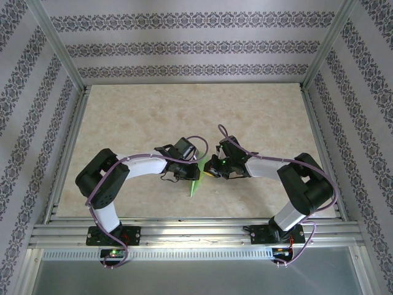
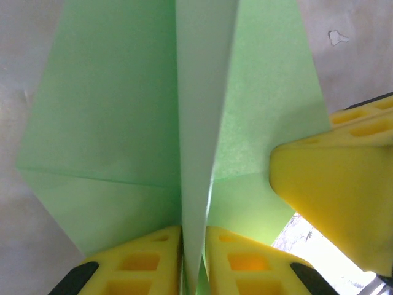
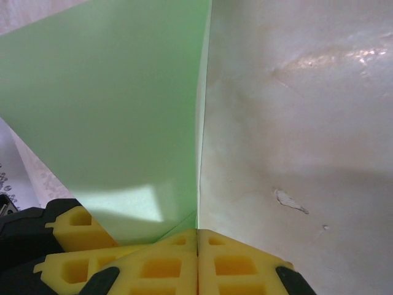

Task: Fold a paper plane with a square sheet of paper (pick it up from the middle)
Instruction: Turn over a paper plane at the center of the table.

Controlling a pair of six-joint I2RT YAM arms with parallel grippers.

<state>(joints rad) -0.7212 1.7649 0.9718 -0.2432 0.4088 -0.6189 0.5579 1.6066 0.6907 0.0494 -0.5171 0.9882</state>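
The pale green paper plane [image 1: 196, 182] hangs between my two grippers over the middle of the table, its pointed end toward the near edge. In the left wrist view its two flaps [image 2: 110, 123] spread either side of a raised centre fold [image 2: 199, 92]. My left gripper [image 2: 192, 239] [image 1: 191, 171] is closing on that centre fold. My right gripper [image 3: 197, 236] [image 1: 210, 169] is shut on the paper's edge [image 3: 123, 110], just right of the left gripper. One of the right gripper's yellow fingers [image 2: 331, 190] presses against the right flap.
The beige marbled tabletop [image 1: 184, 117] lies below, with a small white chip mark [image 3: 290, 201] on it. Aluminium rails [image 1: 196, 228] frame the table and patterned walls [image 1: 196, 43] enclose it. Both arms bend inward from their bases at the near edge.
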